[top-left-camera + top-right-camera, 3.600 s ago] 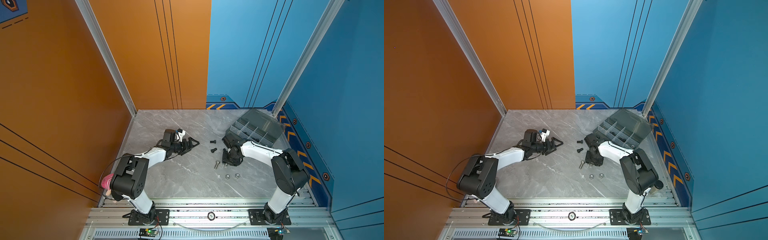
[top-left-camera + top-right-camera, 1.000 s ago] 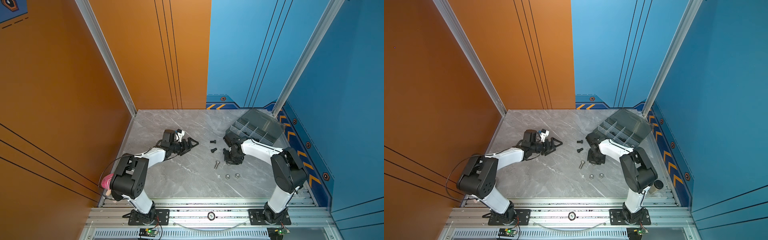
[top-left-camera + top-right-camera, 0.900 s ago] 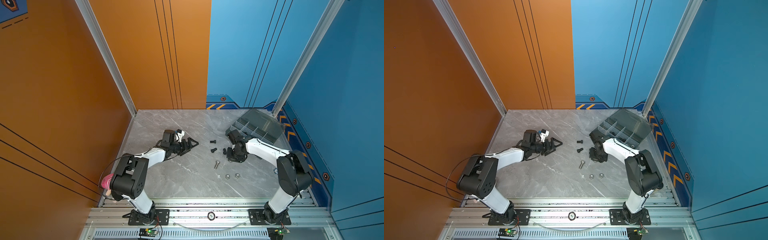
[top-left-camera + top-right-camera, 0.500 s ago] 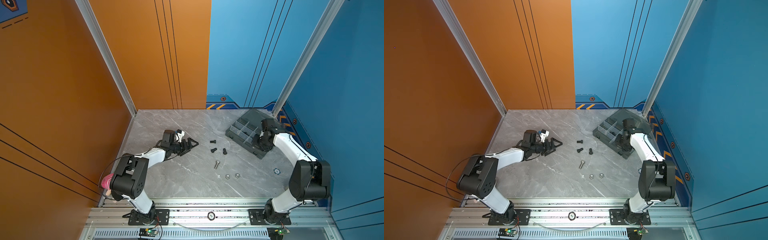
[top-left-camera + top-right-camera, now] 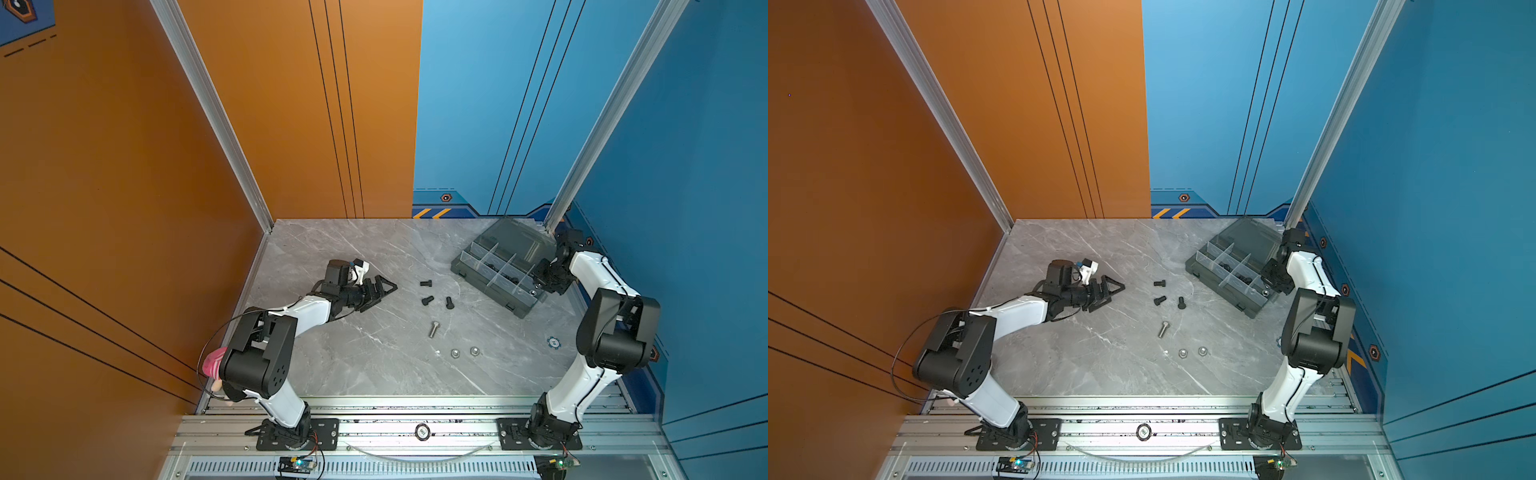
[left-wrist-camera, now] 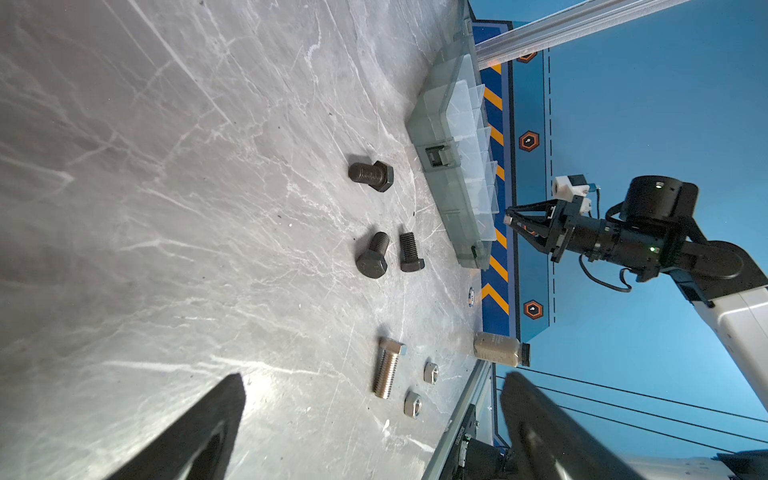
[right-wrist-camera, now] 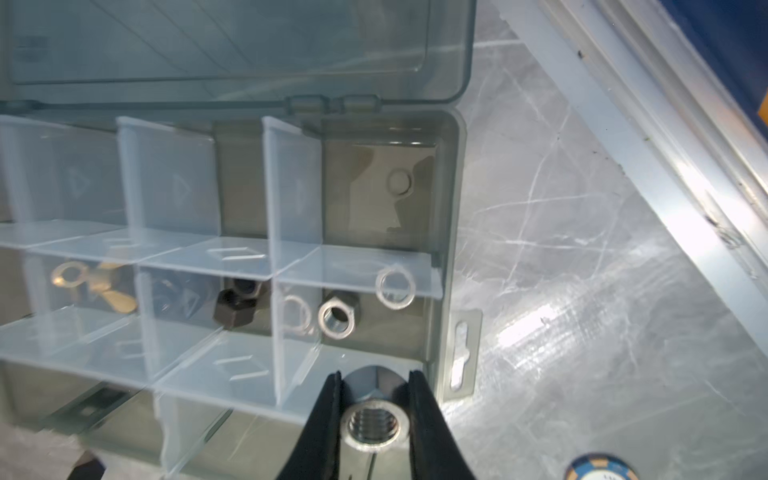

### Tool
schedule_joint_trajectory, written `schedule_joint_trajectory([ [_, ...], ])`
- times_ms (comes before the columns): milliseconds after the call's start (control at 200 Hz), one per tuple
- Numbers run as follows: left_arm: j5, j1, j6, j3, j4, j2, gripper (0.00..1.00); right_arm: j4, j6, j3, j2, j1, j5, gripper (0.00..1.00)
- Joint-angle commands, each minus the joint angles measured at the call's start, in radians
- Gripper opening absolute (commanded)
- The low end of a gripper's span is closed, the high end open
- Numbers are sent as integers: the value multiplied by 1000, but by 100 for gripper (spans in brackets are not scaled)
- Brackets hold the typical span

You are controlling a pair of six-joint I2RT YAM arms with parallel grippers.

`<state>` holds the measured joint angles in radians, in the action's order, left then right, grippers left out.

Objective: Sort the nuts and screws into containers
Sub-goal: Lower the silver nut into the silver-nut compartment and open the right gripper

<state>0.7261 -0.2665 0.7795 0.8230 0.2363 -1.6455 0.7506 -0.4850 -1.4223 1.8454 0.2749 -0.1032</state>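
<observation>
Your right gripper (image 7: 376, 380) is pinching a silver nut (image 7: 376, 424) over the organiser box (image 5: 478, 282), at its three o'clock edge; your left gripper (image 5: 384, 287) is lying open at its nine o'clock.

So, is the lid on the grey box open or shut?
Open. The lid stands swung back at its hinges, so the organiser box lies uncovered.
</observation>
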Motion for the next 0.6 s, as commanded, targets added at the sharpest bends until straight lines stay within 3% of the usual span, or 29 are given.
schedule_joint_trajectory([
  [0,-7,1,-3,-10,3,26,98,7,15,-41,29,7,-18,0],
  [170,-7,0,-2,-5,4,26,98,-5,10,-37,59,-1,-33,0],
  [275,-6,0,-2,-4,3,27,98,-4,8,-38,62,-5,-29,18],
  [370,-5,-2,-2,-4,3,29,98,-2,9,-40,53,-6,-34,27],
  [596,-4,-2,-2,-3,2,27,98,23,23,-52,-10,-5,-48,36],
])
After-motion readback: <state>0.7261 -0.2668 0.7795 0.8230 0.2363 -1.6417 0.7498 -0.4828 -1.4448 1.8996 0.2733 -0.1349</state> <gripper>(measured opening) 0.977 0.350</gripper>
